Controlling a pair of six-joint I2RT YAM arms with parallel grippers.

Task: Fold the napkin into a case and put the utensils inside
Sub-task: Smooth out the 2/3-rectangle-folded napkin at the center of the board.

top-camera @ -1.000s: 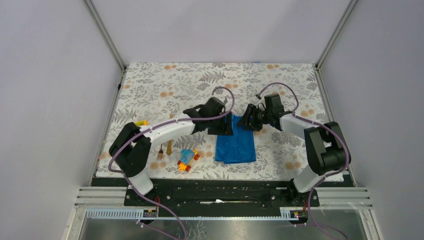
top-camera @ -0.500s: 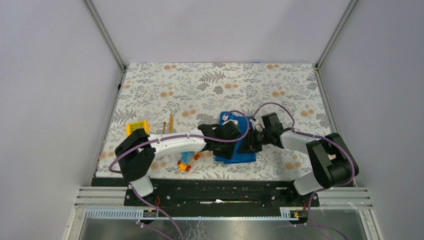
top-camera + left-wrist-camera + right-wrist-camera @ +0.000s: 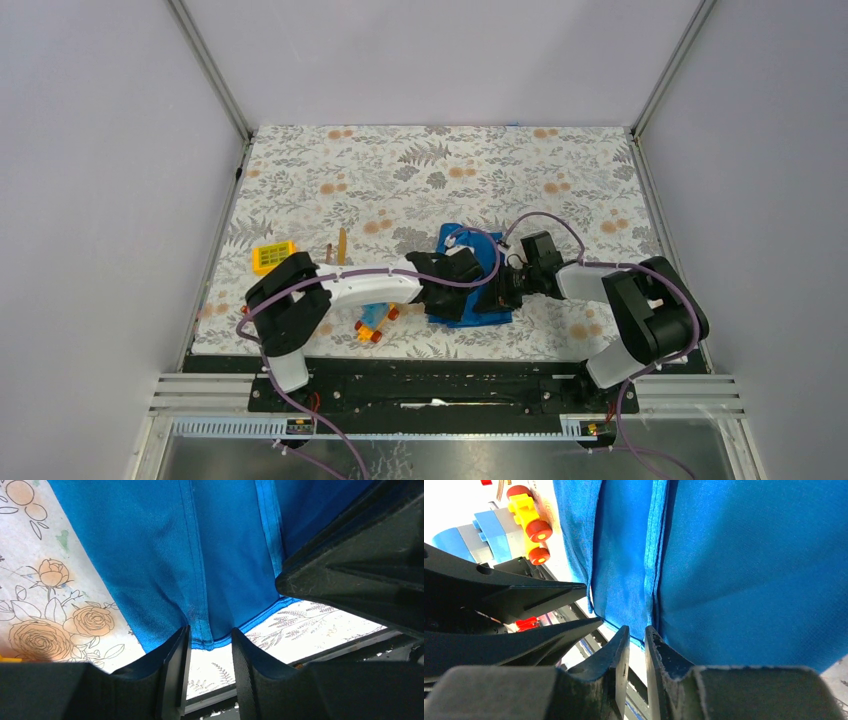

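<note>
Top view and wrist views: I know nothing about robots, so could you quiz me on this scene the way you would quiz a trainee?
1. True or false: the yellow block rests on the napkin.
2. Which toy lies closest to the napkin? A) a toy car B) a red ball C) a green cup
3. In the right wrist view, what are the right jaws closing on?

Key:
1. False. The yellow block stands well apart from the napkin.
2. A
3. A folded edge of the napkin.
</note>
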